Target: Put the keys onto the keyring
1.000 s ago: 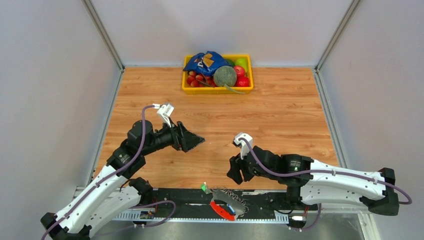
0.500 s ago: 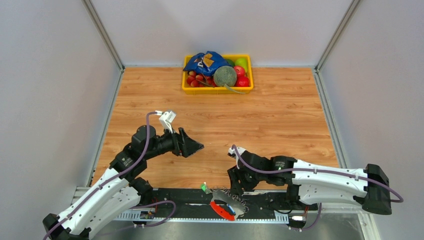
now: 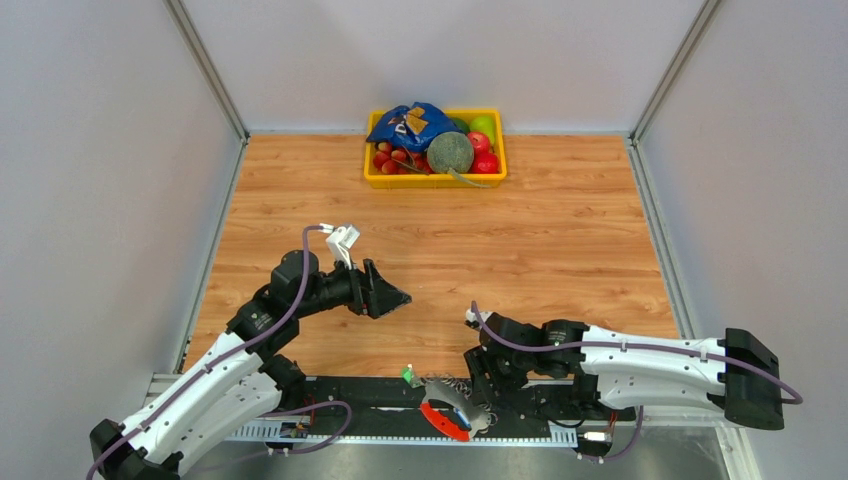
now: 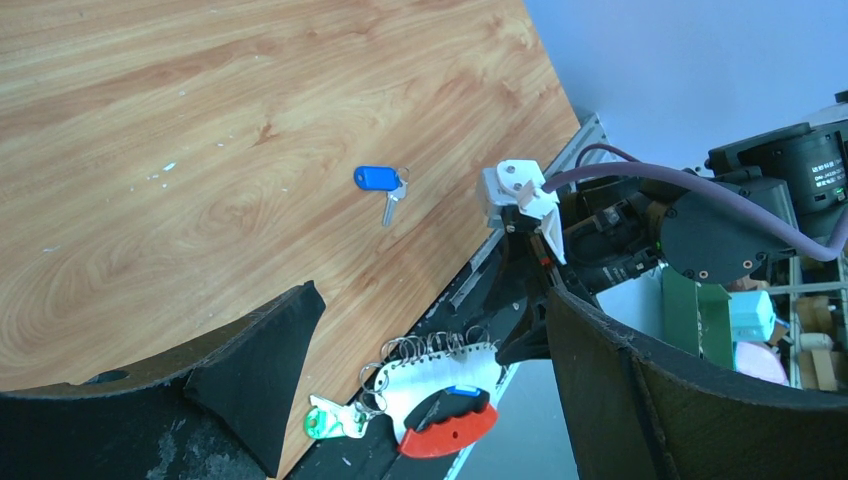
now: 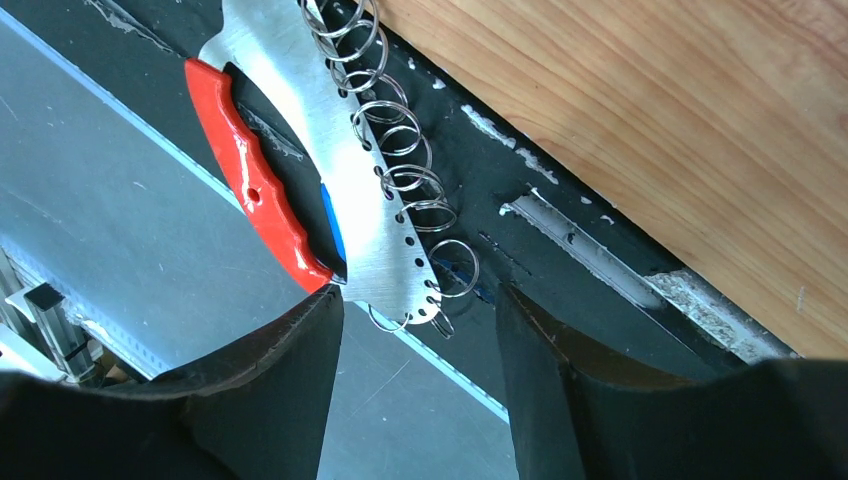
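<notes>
1. step in hand, as i judge it: getting hold of the keyring (image 5: 330,140), a small bunch made of a red curved plastic grip, a flat silvery metal strip and a row of wire rings. it lies on the black rail (image 5: 480,150) at the table's near edge, off the wood.
2. the right gripper (image 5: 418,300) hovers just over it, jaws parted and holding nothing. the strip's end with its last rings sits between the two fingertips.
3. the left gripper (image 4: 432,298) hangs over the wooden tabletop (image 4: 150,150), jaws wide and empty.
4. one small silver key with a bright blue plastic head (image 4: 378,180) lies flat on the wood near the edge, apart from the keyring and touched by neither gripper.
5. next move, by my reckoning: the right jaws need to close on the strip or red grip without pinching the loose rings. the key is thin and flat, so the left gripper will need a low, square pinch on its blue head.
6. only the left wrist view shows the key; in the top view it is too small to find.
7. only the right wrist view shows the holes along the strip clearly; a blue sliver is tucked between grip and strip. whether that is the second key i cannot tell.
8. the top view shows how the two arms stand apart, the small green tag (image 3: 408,376) just beside the keyring, and the yellow plastic tray (image 3: 435,183) of toys at the far edge.
</notes>
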Controlling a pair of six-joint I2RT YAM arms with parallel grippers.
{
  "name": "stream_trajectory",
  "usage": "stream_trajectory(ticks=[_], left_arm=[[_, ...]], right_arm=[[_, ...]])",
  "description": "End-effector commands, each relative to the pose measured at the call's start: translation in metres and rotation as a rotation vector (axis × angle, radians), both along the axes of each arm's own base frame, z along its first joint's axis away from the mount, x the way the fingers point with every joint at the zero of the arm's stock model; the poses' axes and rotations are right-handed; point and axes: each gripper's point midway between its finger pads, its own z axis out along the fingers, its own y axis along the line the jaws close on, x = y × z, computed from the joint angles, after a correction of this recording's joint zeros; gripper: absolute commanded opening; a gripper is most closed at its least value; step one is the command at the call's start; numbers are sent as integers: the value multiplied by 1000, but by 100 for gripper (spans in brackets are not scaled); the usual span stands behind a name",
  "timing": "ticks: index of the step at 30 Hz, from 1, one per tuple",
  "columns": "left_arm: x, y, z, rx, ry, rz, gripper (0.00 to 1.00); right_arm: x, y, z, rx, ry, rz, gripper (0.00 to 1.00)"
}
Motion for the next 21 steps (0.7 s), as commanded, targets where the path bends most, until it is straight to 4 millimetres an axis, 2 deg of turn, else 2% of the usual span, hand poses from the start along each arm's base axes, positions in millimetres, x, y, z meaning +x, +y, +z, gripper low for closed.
stream_trajectory(ticks=[1,8,13,21], left_arm=[[-1,-6,10,-28,-56,-47,93],[-3,-7,10,-30,-63,-60,94],[-4,-7,11,-30,-74,-69,94],[-6,-6,9,-24,-83,-83,95]], right_arm=[[-2,5,-1,17,35,-44,60],[-6,0,-10,-12,77,-84,58],[-8,1,-10,-2,99,-111,56],[-17,6,-12,10,167,-119,45]])
